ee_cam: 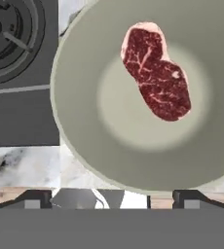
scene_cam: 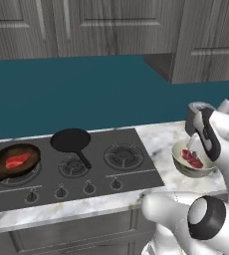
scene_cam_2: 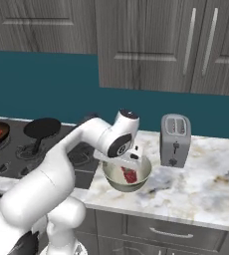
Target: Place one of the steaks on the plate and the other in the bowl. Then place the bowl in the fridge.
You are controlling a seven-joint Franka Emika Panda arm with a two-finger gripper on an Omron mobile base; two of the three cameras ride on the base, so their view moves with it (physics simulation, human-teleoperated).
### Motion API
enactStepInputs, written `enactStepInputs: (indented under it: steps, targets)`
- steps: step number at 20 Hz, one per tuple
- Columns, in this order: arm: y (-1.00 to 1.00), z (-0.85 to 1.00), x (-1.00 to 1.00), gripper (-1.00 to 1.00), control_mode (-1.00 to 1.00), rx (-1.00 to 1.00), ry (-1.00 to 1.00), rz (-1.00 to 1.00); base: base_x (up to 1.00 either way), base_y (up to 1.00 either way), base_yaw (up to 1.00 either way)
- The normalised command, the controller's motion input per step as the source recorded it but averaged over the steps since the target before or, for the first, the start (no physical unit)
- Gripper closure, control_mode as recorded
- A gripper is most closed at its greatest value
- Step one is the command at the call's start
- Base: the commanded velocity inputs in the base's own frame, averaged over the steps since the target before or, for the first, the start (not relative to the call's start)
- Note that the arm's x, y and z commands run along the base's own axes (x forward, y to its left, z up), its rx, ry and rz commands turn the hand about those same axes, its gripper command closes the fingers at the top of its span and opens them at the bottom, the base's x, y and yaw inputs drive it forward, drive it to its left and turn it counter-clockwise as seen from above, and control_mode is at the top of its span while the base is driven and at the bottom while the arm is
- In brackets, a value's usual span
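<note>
Directly beneath the camera, the end effector (ee_cam: 112,198) stood with its jaws wide apart, holding nothing, poised just above the bowl (ee_cam: 80,141). One steak (ee_cam: 155,73) lay flat inside the bowl, off-centre, touching no finger. The bowl sat on the marble counter (scene_cam_2: 201,174), just beside the right edge of the stove (scene_cam: 86,164) and left of the toaster (scene_cam_2: 175,139).

Judgement: the bowl half of the sorting step appeared complete, the end effector having nothing in its grasp. The second steak (scene_cam: 17,160) remained in the skillet (scene_cam: 14,162) on the far-left burner of the stove, well apart from the bowl; an empty black pan (scene_cam: 70,141) stood between them. The next move would call for lifting clear of the bowl's rim and crossing the stove to that skillet.

Clearances: the bowl sat near the front edge of the counter, so an unsteady withdrawal could nudge it. Open counter lay to the right of the toaster. Room above the stove appeared free beneath the wall cabinets (scene_cam: 111,25). No plate or fridge could be located from this position.
</note>
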Motion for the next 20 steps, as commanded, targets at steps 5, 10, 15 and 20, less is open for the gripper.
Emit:
enactStepInputs:
  steps: [5, 10, 15, 20]
  targets:
    - [0.96, 0.25, -0.19, -1.0, -1.0, -0.04, -0.22, -0.29, 0.0, 0.0, 0.0]
    - [1.0, 0.17, 0.04, -1.0, -1.0, -0.29, -0.05, -0.17, 0.0, 0.0, 0.0]
    - [0.9, -0.02, 0.01, -1.0, -1.0, -0.15, 0.0, -0.1, 0.0, 0.0, 0.0]
    - [0.34, 0.0, 0.13, -1.0, -1.0, -0.06, 0.07, 0.0, 0.0, 0.0, 0.0]
